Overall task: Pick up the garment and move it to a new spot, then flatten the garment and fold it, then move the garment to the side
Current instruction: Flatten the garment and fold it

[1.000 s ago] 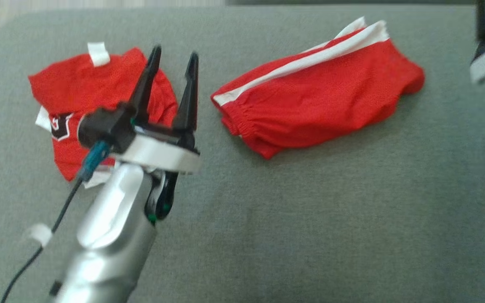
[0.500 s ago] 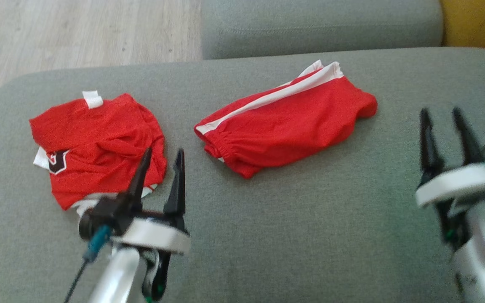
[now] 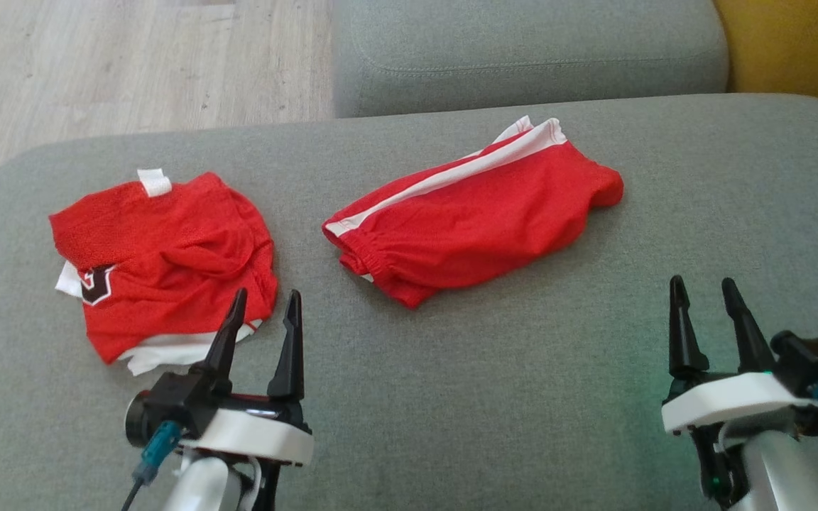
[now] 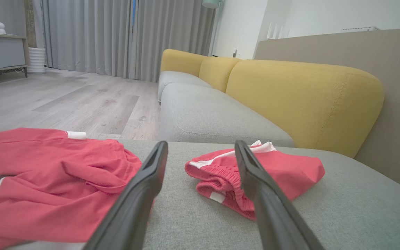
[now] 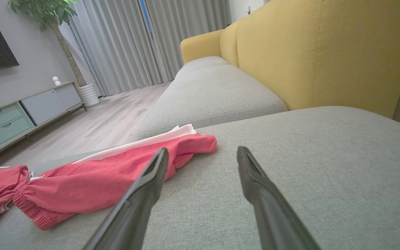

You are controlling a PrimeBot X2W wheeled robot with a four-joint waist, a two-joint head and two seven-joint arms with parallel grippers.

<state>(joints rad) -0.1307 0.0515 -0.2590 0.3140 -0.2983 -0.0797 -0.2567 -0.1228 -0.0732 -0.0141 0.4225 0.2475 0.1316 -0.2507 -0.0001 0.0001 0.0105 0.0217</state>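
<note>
In the head view, the grey seat cushion (image 3: 522, 369) shows its rounded left corner and its far edge. Beyond that edge are wood floor (image 3: 132, 64) on the left, a second grey cushion (image 3: 522, 50) in the middle and a yellow backrest (image 3: 792, 50) at far right. The near and right parts of the seat are bare, leaving wide room. The red jersey (image 3: 160, 255) lies close to the left edge, loosely bunched, with a white tag on its far edge, a dark emblem at its left and a white hem on the near side. The red shorts (image 3: 480, 220) lie mid-seat, well apart from it. They are folded into a long slanted bundle, with a white stripe along the far side and the elastic waistband at the near left end. The left gripper (image 3: 267, 294) sits just near of the jersey, fingers spread and empty. One tip overlaps the hem, possibly without touching. The right gripper (image 3: 701, 282) is at near right, spread and empty, over bare fabric.

In the left wrist view, the jersey (image 4: 47, 184) is left of the fingers and the shorts (image 4: 290, 173) are partly behind the right one.

In the right wrist view, the shorts (image 5: 99, 187) lie left and bare cushion lies ahead.
</note>
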